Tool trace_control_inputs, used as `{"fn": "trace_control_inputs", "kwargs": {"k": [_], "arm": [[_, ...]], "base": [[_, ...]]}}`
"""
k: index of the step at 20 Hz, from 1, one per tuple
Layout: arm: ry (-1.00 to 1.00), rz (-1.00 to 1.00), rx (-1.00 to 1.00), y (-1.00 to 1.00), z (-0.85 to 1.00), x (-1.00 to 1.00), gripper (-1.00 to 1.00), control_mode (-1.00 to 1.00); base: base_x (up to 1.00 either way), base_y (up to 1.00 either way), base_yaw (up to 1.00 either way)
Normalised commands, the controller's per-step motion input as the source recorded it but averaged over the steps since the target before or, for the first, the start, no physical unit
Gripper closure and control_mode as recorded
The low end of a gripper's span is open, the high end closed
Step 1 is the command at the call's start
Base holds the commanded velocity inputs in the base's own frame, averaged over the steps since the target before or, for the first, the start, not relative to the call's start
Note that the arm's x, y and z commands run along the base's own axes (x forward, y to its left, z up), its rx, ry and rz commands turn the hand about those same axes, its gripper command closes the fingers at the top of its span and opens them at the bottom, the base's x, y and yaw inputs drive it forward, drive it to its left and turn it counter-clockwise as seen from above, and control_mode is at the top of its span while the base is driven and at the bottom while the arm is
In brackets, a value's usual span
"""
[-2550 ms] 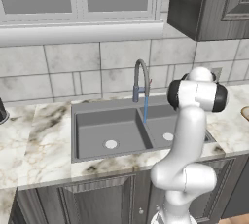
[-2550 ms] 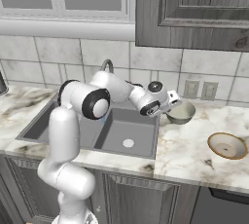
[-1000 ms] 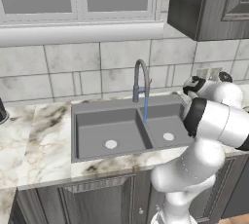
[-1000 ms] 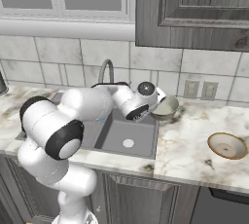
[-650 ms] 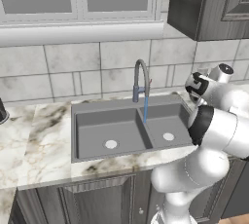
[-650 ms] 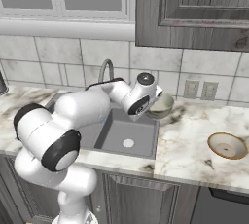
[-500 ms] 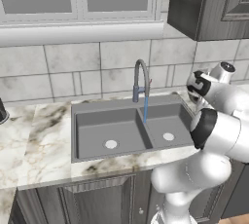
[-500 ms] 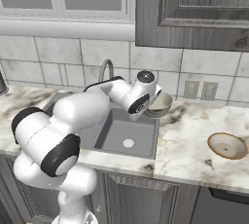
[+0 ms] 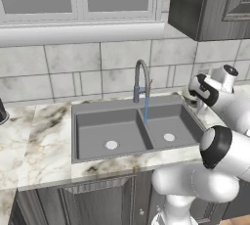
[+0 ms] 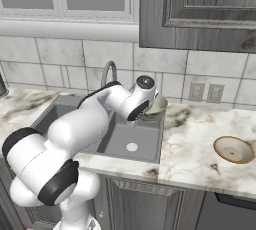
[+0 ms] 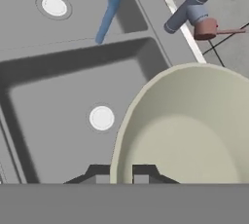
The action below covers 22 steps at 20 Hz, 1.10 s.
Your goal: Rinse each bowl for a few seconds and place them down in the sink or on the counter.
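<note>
in the left base view the sink (image 9: 97, 121) sits in the middle of the counter (image 9: 34, 146), and a thin blue stream of water (image 9: 146, 107) falls from the faucet (image 9: 141, 79) into the right basin, close to the divider. at the right, the gripper (image 9: 194, 93) hangs over the sink's right rim.

in the right base view the gripper (image 10: 148, 115) is clamped on the rim of the first bowl (image 10: 156, 106), lifted off the worktop and tipped, just right of the faucet. the second bowl (image 10: 233, 149) rests on the counter well off to the right.

in the hand view the fingertips (image 11: 141, 172) pinch the near rim of the bowl (image 11: 189, 135), the jaws closed tight on it. the right basin's drain (image 11: 101, 118) shows beside the bowl, and the stream lands further over by the divider.

judging from this, the step in hand is carrying the bowl into the stream. to do it well, the arm should move the bowl toward the divider until the water strikes inside it, keep it low over the basin to limit splashing, clear the spout, and hold the pinch firm, since a rim grip could let the tipped bowl swing.

compared with the oldest frames, the bowl has come off the counter and travelled left to the sink's edge. the arm has folded back toward the sink, and the jaws have closed the last small bit over the past second.
</note>
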Motion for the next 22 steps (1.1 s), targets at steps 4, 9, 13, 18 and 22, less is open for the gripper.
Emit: {"fn": "trace_control_inputs", "kwargs": {"k": [4, 9, 13, 18, 22], "arm": [[0.00, 0.11, 0.00, 0.33, 0.00, -0.10, 1.00, -1.00], [0.02, 0.10, 0.00, 0.28, 0.00, 0.00, 1.00, -1.00], [0.02, 0.10, 0.00, 0.25, 0.00, -0.01, 1.00, -1.00], [0.03, 0.10, 0.00, 0.26, 0.00, -0.01, 1.00, -1.00], [0.03, 0.10, 0.00, 0.28, 0.00, 0.00, 1.00, -1.00]], "base": [[0.00, 0.00, 0.00], [0.00, 0.00, 0.00], [0.00, 0.00, 0.00], [0.00, 0.00, 0.00], [0.00, 0.00, 0.00]]}}
